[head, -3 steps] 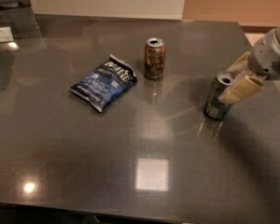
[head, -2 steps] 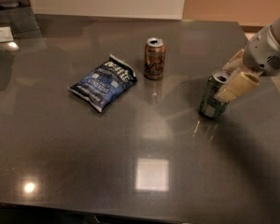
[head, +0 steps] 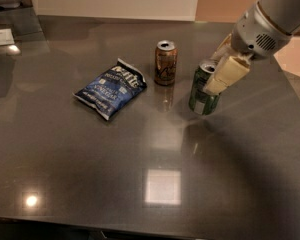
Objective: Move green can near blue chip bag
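A dark grey table (head: 80, 169) is seen from above and in front. The robot's arm reaches in from the upper right, and its gripper (head: 210, 80) is clamped around the upper part of the green can (head: 202, 97), one cream finger across the near side and the other behind the rim. The can leans slightly, right of the table's centre; its base hangs above the surface. Just beside it on the left, apart from it, stands a brown-orange can (head: 165, 63), upright. Further left lies the blue chip bag (head: 110, 88), flat and angled, well apart from the green can. The step in hand appears to be the carry: the can is grasped but not yet near the bag. The next move likely calls for travelling a short way left, stopping short of the brown-orange can, so as not to knock it, then setting the green can upright beside it and letting go.
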Controlling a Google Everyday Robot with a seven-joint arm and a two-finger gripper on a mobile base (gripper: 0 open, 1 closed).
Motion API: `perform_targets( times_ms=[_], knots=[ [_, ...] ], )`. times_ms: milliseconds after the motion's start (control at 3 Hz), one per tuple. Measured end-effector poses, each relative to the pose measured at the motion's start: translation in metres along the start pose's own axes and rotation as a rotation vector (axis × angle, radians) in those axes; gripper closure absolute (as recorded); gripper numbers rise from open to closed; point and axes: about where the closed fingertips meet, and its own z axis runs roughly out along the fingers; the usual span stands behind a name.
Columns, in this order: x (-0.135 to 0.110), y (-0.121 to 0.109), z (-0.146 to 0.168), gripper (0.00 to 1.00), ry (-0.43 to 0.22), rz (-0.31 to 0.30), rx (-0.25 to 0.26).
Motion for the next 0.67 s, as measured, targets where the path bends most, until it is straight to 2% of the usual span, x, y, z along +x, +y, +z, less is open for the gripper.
perform_targets(
  times_ms=[667],
  knots=[
    [-0.072, 0.001, 0.017, 1.00, -0.046, -0.056, -0.006]
  ],
)
